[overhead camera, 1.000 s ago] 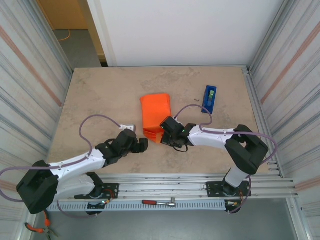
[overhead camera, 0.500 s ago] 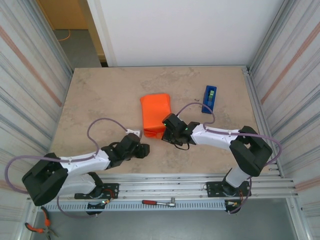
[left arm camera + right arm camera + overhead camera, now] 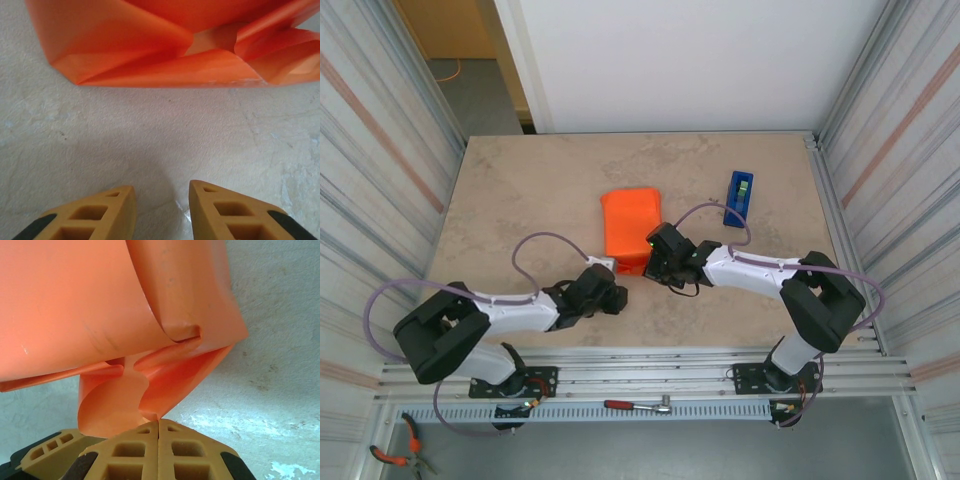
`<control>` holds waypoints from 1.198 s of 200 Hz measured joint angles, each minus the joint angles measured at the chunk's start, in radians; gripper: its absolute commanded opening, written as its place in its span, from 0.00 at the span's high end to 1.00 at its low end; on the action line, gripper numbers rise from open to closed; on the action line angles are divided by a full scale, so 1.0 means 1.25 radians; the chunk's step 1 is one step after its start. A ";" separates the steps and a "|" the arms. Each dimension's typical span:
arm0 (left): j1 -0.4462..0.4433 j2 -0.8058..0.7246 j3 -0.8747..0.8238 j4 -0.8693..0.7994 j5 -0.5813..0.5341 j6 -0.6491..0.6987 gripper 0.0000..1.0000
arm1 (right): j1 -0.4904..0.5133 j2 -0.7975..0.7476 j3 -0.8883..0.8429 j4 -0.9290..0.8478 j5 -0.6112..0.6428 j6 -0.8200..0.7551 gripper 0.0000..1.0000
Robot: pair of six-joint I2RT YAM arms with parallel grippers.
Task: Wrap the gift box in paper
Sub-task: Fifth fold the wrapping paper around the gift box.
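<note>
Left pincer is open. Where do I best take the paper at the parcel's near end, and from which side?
Take the paper by the wide bottom flap at its near end, mid-edge. Both side folds are already tucked in, leaving that flap pointing at the left pincer. Come in low from the near side, along the table; the edge lies almost flat, so expect a thin pinch.
</note>
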 measured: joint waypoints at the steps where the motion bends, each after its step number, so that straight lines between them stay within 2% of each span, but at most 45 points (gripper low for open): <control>1: 0.000 0.001 0.001 0.000 0.000 0.000 0.66 | 0.000 0.000 0.000 0.000 -0.001 0.000 1.00; 28: -0.001 0.044 0.037 0.001 -0.005 0.000 0.67 | -0.003 0.000 0.000 0.007 -0.009 -0.001 1.00; 66: -0.001 0.126 0.101 0.070 -0.020 0.000 0.69 | -0.004 0.000 0.000 0.016 -0.025 -0.001 1.00; 80: 0.002 0.144 0.115 0.082 -0.020 -0.001 0.70 | -0.006 0.000 0.000 0.023 -0.029 -0.002 0.83; 96: 0.009 0.152 0.125 0.084 -0.020 -0.005 0.70 | -0.009 -0.012 -0.010 0.038 -0.031 -0.006 0.68; 117: 0.023 0.167 0.148 0.091 -0.024 -0.006 0.70 | -0.014 -0.070 -0.058 0.056 -0.023 -0.020 0.63; 127: 0.028 0.167 0.156 0.094 -0.027 -0.006 0.70 | -0.019 -0.101 -0.085 0.064 -0.019 -0.023 0.65; 143: 0.033 0.167 0.163 0.098 -0.034 -0.007 0.70 | -0.032 -0.138 -0.130 0.079 -0.014 -0.028 0.74; 169: 0.033 0.166 0.163 0.097 -0.042 -0.011 0.70 | -0.052 -0.135 -0.191 0.125 -0.010 -0.048 1.00; 239: 0.034 0.143 0.174 0.069 -0.045 -0.014 0.69 | -0.026 0.017 -0.208 0.333 -0.049 -0.070 1.00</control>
